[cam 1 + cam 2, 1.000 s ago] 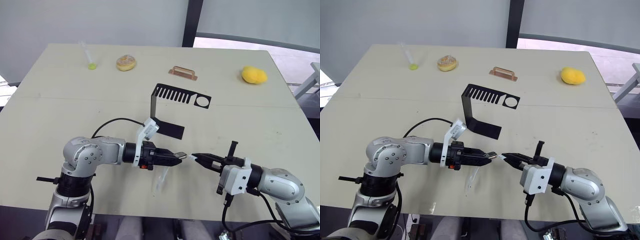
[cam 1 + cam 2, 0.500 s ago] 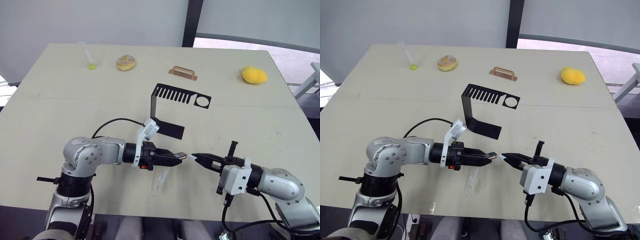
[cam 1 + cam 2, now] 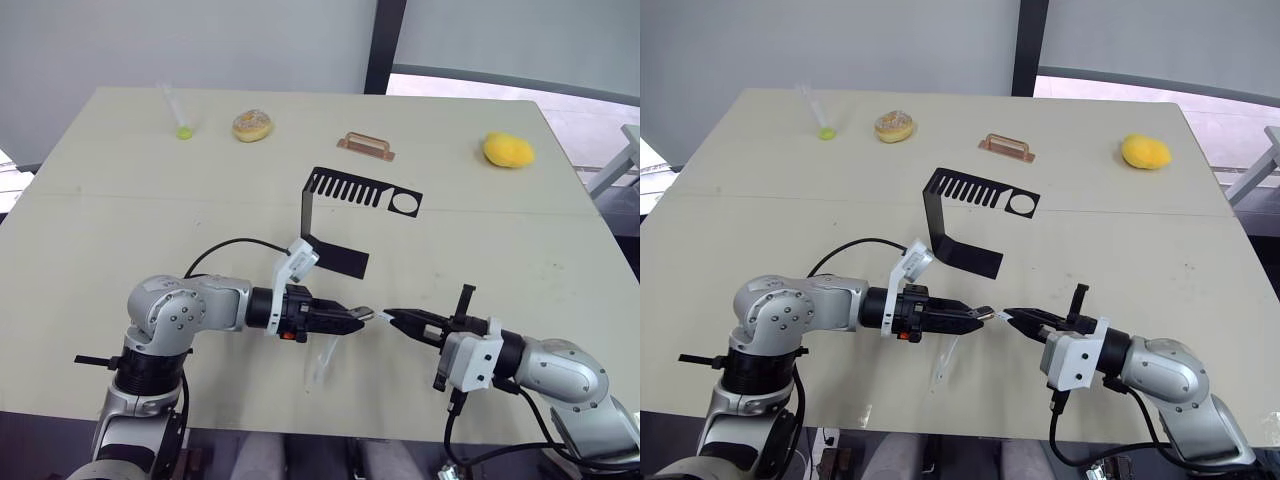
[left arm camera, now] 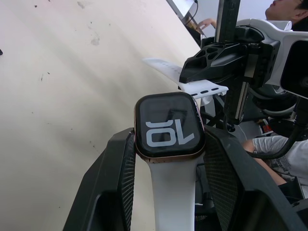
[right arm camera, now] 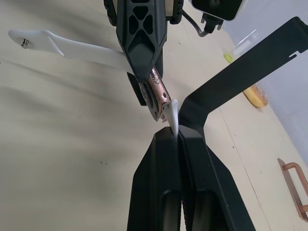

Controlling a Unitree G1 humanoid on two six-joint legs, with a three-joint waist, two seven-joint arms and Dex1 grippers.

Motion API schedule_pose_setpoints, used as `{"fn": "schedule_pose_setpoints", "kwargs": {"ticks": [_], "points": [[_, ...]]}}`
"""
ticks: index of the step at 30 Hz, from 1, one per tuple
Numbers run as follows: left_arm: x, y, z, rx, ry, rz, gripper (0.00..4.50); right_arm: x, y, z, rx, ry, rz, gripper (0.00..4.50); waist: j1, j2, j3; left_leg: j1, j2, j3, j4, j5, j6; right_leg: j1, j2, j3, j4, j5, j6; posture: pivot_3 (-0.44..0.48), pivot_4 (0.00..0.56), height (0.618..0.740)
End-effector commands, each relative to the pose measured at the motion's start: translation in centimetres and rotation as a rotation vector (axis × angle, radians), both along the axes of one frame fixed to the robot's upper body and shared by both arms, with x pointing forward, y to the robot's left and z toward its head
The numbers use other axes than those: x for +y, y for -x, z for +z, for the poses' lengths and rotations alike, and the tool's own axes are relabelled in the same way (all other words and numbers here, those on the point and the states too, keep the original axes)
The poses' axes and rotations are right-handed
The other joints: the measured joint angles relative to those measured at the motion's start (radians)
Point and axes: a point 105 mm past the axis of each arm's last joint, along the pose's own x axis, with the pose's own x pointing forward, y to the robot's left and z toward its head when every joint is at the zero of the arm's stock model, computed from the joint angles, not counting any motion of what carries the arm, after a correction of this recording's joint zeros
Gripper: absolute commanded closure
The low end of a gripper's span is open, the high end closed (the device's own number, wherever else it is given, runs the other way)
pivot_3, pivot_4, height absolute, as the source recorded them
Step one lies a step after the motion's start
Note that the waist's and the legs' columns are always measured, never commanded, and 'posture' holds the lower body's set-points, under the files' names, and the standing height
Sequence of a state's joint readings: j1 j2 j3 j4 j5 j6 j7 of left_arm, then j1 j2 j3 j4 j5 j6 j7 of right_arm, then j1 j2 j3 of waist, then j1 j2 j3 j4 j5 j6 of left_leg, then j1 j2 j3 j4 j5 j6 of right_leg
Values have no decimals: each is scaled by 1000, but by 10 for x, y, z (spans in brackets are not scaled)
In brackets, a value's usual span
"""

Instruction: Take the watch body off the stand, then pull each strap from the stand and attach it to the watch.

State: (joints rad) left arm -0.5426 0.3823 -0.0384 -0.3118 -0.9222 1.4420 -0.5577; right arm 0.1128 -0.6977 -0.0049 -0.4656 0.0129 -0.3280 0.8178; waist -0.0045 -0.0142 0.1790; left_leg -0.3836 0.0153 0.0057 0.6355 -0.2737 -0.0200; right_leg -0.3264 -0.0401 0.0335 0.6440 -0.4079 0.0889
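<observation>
Left gripper: fingers clamped on the watch body, raised over the table's front area; one white strap already fitted and hanging below. Right gripper: fingers pinched tight on the second strap, its end touching the watch body. Stand: table centre, bare, just beyond both grippers.

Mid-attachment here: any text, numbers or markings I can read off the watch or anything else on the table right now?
"10": large white digits on the screen of the watch body, seen upside down in the left wrist view, where the left claw holds the watch.
No other readable text: the stand, the white strap in the right claw and the other things on the table carry none.
</observation>
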Motion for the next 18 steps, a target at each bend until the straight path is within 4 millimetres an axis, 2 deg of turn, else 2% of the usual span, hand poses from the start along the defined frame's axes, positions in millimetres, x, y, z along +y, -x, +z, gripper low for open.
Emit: {"fn": "schedule_pose_setpoints", "kwargs": {"ticks": [1,18], "points": [[-9,11,13,-46,52,-67,2924,6,7,7,-31,-22,39,4500,0,0,0,0,0,0,0,0,0,0,0,0,0,0,0,0,150,740],[-11,11,13,-50,39,-72,2924,9,3,10,-57,-27,36,4500,0,0,0,0,0,0,0,0,0,0,0,0,0,0,0,0,150,740]]}}
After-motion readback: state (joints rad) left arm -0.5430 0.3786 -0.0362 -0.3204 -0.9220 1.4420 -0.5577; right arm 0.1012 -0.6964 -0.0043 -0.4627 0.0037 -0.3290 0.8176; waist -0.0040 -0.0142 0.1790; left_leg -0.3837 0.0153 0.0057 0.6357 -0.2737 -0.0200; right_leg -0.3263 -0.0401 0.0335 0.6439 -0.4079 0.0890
